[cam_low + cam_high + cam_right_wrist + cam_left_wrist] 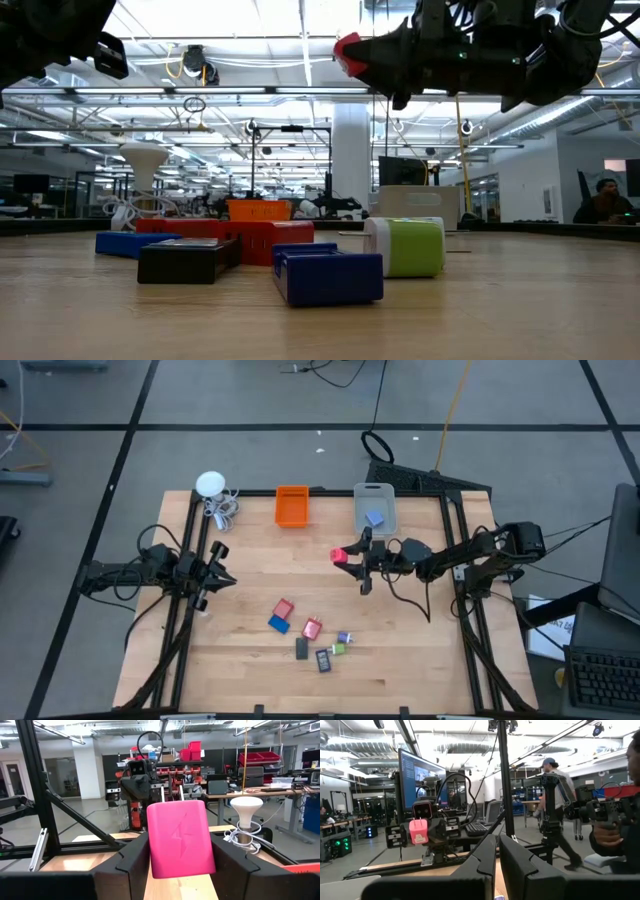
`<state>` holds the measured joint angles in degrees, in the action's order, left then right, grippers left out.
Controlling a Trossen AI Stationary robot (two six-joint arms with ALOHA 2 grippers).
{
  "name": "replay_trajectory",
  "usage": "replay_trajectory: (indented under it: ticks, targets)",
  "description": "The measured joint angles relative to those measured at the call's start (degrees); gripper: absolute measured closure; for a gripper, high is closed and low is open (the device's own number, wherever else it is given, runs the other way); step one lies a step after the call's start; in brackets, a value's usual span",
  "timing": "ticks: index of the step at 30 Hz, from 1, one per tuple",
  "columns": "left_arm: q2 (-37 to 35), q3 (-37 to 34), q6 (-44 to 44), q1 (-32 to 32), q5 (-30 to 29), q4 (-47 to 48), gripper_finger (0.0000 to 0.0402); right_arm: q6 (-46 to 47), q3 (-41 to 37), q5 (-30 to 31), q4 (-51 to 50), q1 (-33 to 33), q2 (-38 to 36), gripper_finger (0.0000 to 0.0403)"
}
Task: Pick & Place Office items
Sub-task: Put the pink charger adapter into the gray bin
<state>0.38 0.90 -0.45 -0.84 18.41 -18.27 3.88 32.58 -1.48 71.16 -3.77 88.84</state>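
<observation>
Left end effector (222, 579) waits closed over the wooden tabletop's (420, 660) left side; seven small office pieces (307, 637) lie clustered at centre, colours partly indistinct; right end effector (346, 556) grips a pink rectangular block (338, 554) aloft before one orange bin (292, 506) and one clear grey bin (375, 507) holding a blue piece

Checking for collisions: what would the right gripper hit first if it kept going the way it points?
Probably nothing near: the right gripper, holding the pink block, points across bare table toward the left gripper; depth is unclear.
</observation>
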Motion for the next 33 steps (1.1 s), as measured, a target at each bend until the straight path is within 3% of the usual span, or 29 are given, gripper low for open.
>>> replay_trajectory:
  ticks: [19,28,33]
  targets:
    - [0.0,0.0,0.0,0.0,0.0,0.0,0.0378,1.6,0.0,1.6,-1.1,0.0,0.0,0.0238]
    - [0.0,0.0,0.0,0.0,0.0,0.0,0.0378,9.7,0.0,1.5,7.3,0.0,0.0,0.0238]
    - [0.0,0.0,0.0,0.0,0.0,0.0,0.0378,14.6,0.0,1.3,6.2,0.0,-0.1,0.0238]
